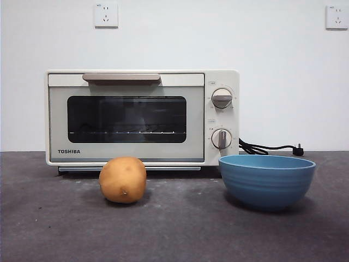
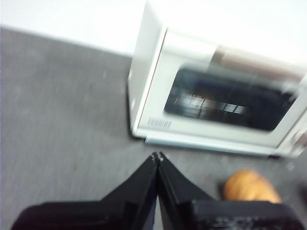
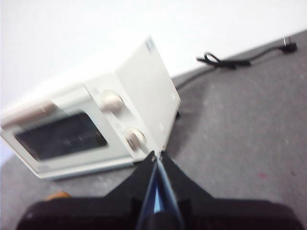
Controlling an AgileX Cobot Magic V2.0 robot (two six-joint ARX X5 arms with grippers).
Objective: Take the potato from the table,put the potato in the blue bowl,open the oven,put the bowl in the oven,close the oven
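Note:
The golden-brown potato (image 1: 123, 180) lies on the dark grey table (image 1: 54, 229) in front of the oven's door. To its right stands the blue bowl (image 1: 266, 180), with nothing showing inside. Behind both sits the cream-white Toshiba oven (image 1: 142, 117), door closed, beige handle (image 1: 121, 78) along the top. My left gripper (image 2: 157, 156) is shut and hangs above the table, left of the potato (image 2: 251, 187) and in front of the oven (image 2: 216, 100). My right gripper (image 3: 157, 154) is shut too, well in front of the oven's (image 3: 91, 124) right side; blue shows between its jaws. Neither gripper appears in the front view.
Two round knobs (image 1: 221, 98) sit on the oven's right panel. A black cord with a plug (image 1: 270, 147) trails on the table behind the bowl. A white wall with two sockets (image 1: 106, 15) closes off the back.

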